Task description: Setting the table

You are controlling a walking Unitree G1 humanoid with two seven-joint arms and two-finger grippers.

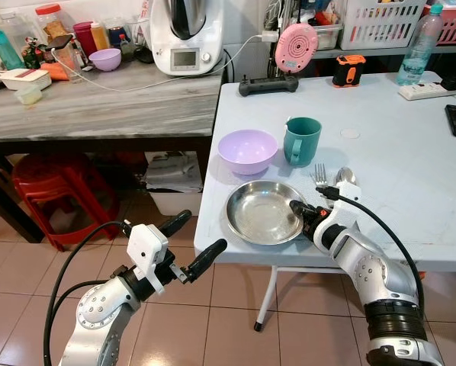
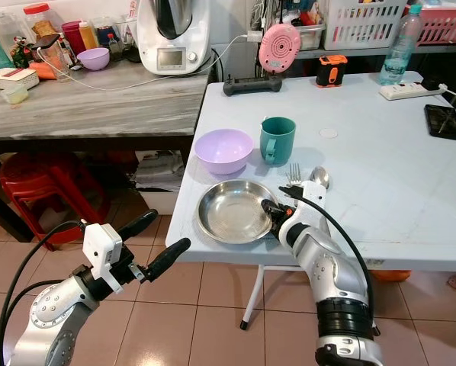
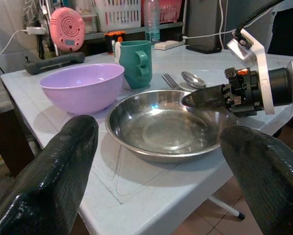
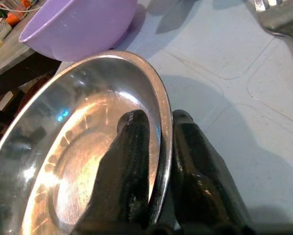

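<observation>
**Right jaws clamped on the steel plate's rim**

The right gripper (image 1: 298,210) has its jaws closed on the rim of the steel plate (image 1: 262,213): one black finger (image 4: 129,166) lies inside the rim, the other outside against the desk (image 1: 411,175). The plate sits flat near the desk's front edge.

Just beyond the jaws, on the far side of the wrist, a fork (image 1: 319,174) and a spoon (image 1: 345,176) lie side by side, touching or nearly so. Farther out stands a teal mug (image 1: 300,140), and beside it, just behind the plate, a lilac bowl (image 1: 247,149).

The left gripper (image 1: 194,242) hangs over the tiled floor, off the desk's front corner, jaws wide apart and holding nothing; the plate lies ahead of them, between the two fingertips (image 3: 63,161) in the wrist view.

At the desk's far edge are a pink round device (image 1: 297,47), a water bottle (image 1: 420,47) and a power strip (image 1: 431,90).
</observation>
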